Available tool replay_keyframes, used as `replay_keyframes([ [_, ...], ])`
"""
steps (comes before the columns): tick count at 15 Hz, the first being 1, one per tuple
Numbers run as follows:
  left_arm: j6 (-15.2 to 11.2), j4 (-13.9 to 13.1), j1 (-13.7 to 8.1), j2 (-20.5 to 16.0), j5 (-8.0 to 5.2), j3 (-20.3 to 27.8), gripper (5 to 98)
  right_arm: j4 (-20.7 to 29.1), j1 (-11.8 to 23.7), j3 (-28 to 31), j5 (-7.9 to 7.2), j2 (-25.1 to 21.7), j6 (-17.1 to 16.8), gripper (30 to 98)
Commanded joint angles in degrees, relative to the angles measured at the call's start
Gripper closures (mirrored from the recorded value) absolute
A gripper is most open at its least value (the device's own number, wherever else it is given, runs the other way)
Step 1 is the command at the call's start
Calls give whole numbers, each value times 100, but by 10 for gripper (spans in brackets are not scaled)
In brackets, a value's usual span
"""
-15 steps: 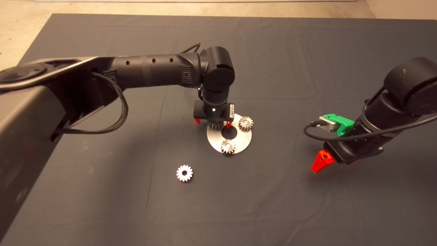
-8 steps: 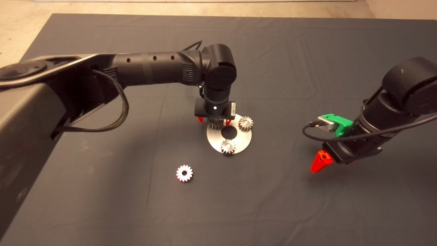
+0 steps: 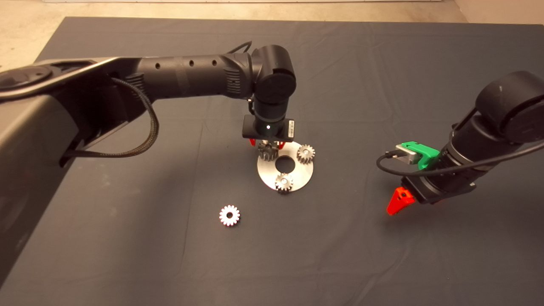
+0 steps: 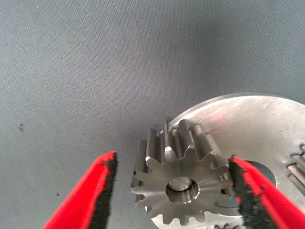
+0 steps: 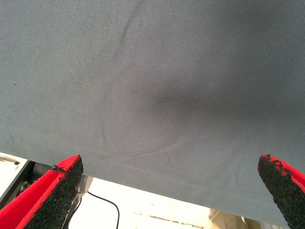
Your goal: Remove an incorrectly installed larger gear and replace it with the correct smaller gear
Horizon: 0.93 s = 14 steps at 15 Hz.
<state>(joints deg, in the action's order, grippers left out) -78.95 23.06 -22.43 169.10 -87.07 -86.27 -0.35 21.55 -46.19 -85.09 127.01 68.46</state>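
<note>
Left wrist view showed the left gripper (image 4: 174, 191) jaws spread astride the larger gear (image 4: 178, 179), still seated on the disc (image 4: 267, 129), though the wrist had risen, suggesting an unsecured grasp.

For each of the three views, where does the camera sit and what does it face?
Head view: above the mat, looking down; both arms enter.
Left wrist view: behind the left gripper, facing the larger gear on the round plate.
Right wrist view: behind the open right gripper, facing bare mat.
Head and left wrist views share the larger gear and plate.
</note>
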Motion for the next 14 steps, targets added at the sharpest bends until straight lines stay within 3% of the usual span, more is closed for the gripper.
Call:
replay_keyframes([
  [1,28,-4,-139,32,-794,7,477,176,104,7,19,4,27,314],
  [14,28,-126,-104,32,-794,42,566,185,104,-38,10,-5,18,314],
])
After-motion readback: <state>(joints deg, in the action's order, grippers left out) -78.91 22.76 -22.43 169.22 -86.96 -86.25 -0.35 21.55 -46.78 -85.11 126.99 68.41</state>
